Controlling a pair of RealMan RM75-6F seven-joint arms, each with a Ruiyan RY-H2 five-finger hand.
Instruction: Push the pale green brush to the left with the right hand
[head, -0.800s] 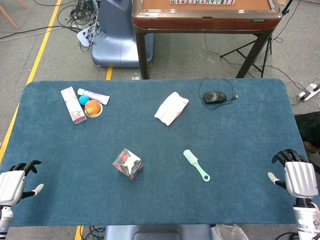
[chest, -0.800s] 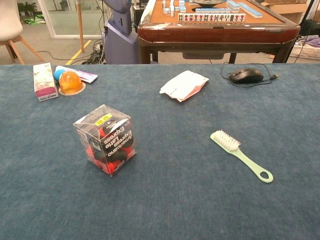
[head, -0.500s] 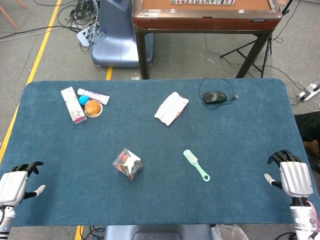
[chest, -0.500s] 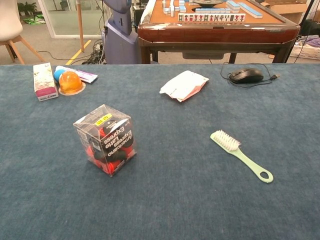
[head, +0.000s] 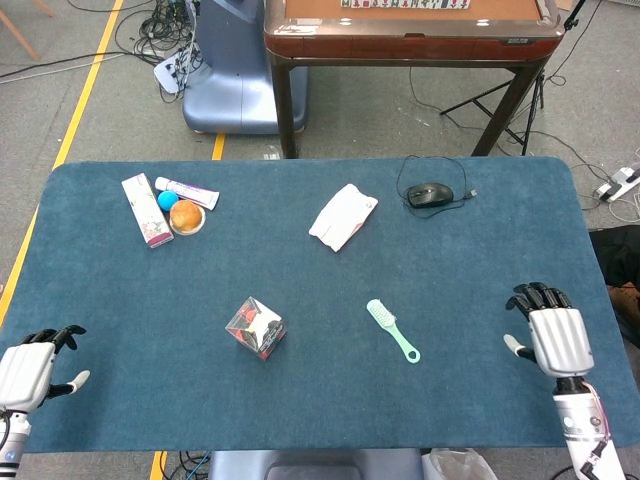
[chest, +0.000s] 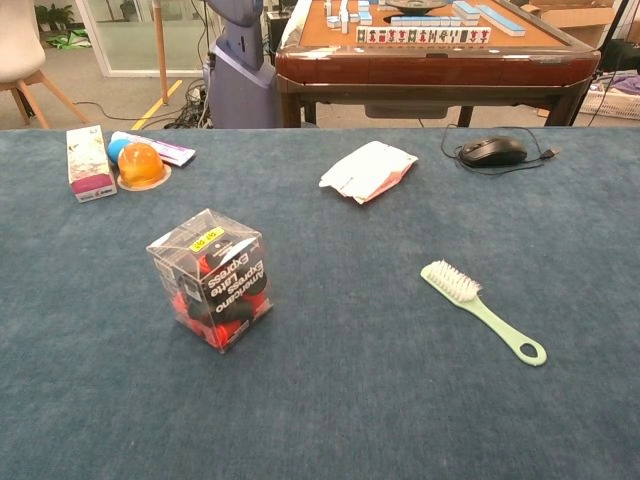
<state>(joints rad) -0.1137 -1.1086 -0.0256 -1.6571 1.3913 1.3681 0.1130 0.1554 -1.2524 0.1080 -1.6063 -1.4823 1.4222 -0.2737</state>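
The pale green brush (head: 392, 329) lies flat on the blue table, bristle head toward the back left, ringed handle toward the front right; the chest view shows the brush (chest: 483, 309) at right of centre. My right hand (head: 549, 334) hovers over the table's right part, well to the right of the brush, holding nothing, its fingers apart. My left hand (head: 30, 364) sits at the front left corner, also holding nothing, fingers apart. Neither hand shows in the chest view.
A clear box of red and black items (head: 256, 327) stands left of the brush. A white packet (head: 343, 215) and a black mouse (head: 430, 194) lie at the back. A pink carton (head: 146, 209), a tube and a small orange-topped cup (head: 186, 216) sit back left.
My right hand has moved left and a little forward over the table, toward the brush. The brush and my left hand have stayed where they were.
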